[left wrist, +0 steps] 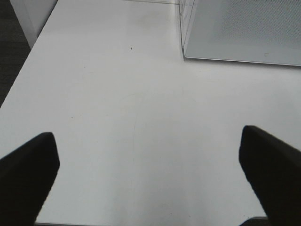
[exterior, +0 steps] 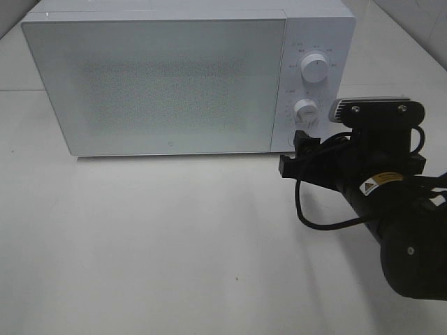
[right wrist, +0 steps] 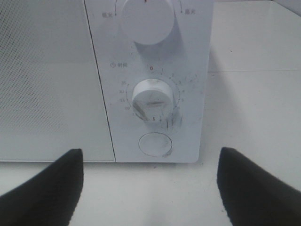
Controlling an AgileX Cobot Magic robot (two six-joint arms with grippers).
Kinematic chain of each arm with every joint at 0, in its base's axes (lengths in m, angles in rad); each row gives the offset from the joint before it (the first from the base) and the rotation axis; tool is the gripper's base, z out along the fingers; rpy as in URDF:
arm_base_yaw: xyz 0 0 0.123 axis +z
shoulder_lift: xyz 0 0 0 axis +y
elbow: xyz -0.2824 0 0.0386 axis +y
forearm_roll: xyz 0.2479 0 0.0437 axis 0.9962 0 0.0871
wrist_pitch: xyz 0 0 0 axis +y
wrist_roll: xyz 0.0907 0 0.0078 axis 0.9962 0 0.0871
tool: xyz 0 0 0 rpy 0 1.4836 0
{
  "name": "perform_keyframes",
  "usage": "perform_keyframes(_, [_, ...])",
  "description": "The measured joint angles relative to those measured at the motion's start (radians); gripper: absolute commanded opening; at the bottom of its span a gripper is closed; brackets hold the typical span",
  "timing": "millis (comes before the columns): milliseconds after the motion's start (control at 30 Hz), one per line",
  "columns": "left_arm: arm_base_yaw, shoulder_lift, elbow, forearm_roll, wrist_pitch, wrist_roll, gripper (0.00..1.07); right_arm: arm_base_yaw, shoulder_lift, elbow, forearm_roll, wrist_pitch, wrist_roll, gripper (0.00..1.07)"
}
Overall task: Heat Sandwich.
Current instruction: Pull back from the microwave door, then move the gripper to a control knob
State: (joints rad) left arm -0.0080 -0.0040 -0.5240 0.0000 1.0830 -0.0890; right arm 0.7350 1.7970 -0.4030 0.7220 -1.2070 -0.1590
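Note:
The sandwich is out of view in every frame. A white microwave [exterior: 160,77] stands at the back of the table with its door [exterior: 154,84] closed. My right gripper [exterior: 293,152] hovers open just in front of the control panel, facing the lower timer knob [right wrist: 152,99] and the round button [right wrist: 155,143] below it; nothing sits between its fingers [right wrist: 47,188]. Above them is the upper knob [right wrist: 147,21]. My left gripper [left wrist: 150,179] is open and empty over bare table, well short of the microwave's left corner [left wrist: 244,33].
The white table [exterior: 140,244] spreads in front of the microwave. Its left edge [left wrist: 19,75] drops to a dark floor. The right arm's black body and cable [exterior: 391,209] fill the lower right of the high view.

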Motion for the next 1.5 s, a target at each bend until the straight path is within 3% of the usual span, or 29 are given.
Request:
perform_keyframes(867, [0.000, 0.000, 0.000, 0.000, 0.000, 0.000, 1.00, -0.177, 0.198, -0.257, -0.177, 0.051, -0.001, 0.75])
perform_keyframes(1333, [0.000, 0.000, 0.000, 0.000, 0.000, 0.000, 1.00, -0.209, 0.221, -0.295, -0.200, 0.082, -0.003, 0.75])
perform_keyframes(1500, [0.000, 0.000, 0.000, 0.000, 0.000, 0.000, 1.00, -0.209, 0.221, -0.295, -0.200, 0.082, -0.005, 0.66])
